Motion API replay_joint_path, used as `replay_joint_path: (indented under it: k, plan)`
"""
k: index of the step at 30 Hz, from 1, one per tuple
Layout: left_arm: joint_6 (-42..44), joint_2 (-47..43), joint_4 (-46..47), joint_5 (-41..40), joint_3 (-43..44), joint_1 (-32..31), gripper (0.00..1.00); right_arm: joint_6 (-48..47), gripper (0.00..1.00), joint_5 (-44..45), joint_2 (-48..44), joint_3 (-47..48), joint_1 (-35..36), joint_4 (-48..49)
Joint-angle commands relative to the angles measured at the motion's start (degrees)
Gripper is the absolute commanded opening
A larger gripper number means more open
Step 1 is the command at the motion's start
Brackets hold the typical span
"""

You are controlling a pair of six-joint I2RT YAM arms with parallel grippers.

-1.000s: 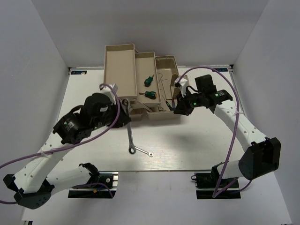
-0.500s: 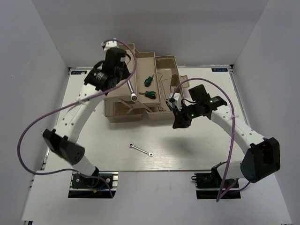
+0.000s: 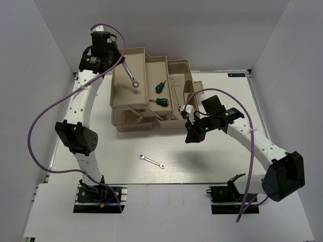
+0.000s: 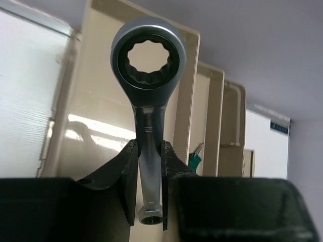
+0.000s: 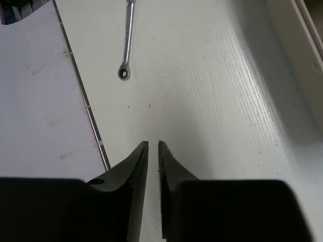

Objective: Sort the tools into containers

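The left gripper (image 3: 119, 58) is reached out to the far left corner of the table (image 3: 217, 156), its 2 fingers (image 4: 128, 169) clamped tight on the shaft of the long wrench (image 4: 150, 118). The silver tool juts out past the fingertips, ring end foremost. In the top view that ring end hangs within the outline of the left tray (image 3: 120, 96), the largest beige tray of the toolbox (image 3: 179, 70). Whether it touches the tray floor cannot be told. The middle tray (image 3: 157, 63), just beside it, holds 2 green-handled screwdrivers (image 3: 160, 86), lying close together in its front half. The right gripper (image 3: 192, 136) sits low over the bare table in front of the toolbox's right end. Its fingers (image 5: 136, 161) are drawn almost together, only a thin slit between them, and they grip nothing. The short wrench (image 3: 152, 161) lies flat on the table, well apart from both grippers and nearer the arm bases. In the right wrist view it shows ahead of the fingertips with 1 ring end toward them.
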Motion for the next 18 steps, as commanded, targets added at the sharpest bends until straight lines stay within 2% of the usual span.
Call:
replay_joint_path:
  k: [1, 3, 6, 7, 8, 10, 11, 13, 14, 18]
  plan:
    - [1.3, 2.5, 1.3, 11.5, 1.2, -0.3, 0.0, 0.1, 0.22, 0.5, -0.9, 0.0, 0.5, 1.8]
    - [1.9, 5.1, 0.7, 15.3, 1.7, -0.3, 0.0, 0.0, 0.26, 0.7, -0.3, 0.4, 0.7, 1.9]
    - [4.3, 7.2, 0.0, 17.9, 3.0, -0.3, 0.0, -0.5, 0.41, 0.0, 1.0, 1.5, 0.9, 2.0]
    - [5.1, 7.2, -0.9, 17.9, 3.8, -0.3, 0.0, -1.2, 0.59, -0.2, 1.3, 2.0, 1.0, 1.7]
    - [5.8, 8.1, -1.6, 18.5, 4.6, -0.3, 0.02, -1.6, 0.72, -1.4, 1.9, 2.4, 0.9, 1.3]
    - [6.3, 8.1, -2.8, 17.8, 4.6, -0.3, 0.22, -4.5, 0.83, -4.2, 2.7, 3.5, 1.4, -0.1]
    - [6.3, 8.1, -3.3, 17.0, 3.9, -0.3, 0.46, -4.7, 0.9, -4.5, 3.3, 3.8, 1.5, 0.1]
    - [6.3, 6.6, -3.3, 17.0, 3.3, 0.3, 0.59, -4.6, 0.9, -4.9, 4.9, 4.5, 2.5, 0.7]
    - [6.9, 5.7, -2.8, 16.3, 3.3, 0.8, 0.68, -4.6, 0.9, -4.8, 5.5, 4.9, 3.4, 1.7]
    - [6.9, 2.4, -2.8, 16.9, 5.9, 1.3, 0.72, -6.9, 0.9, -2.3, 9.9, 7.4, 7.9, 3.0]
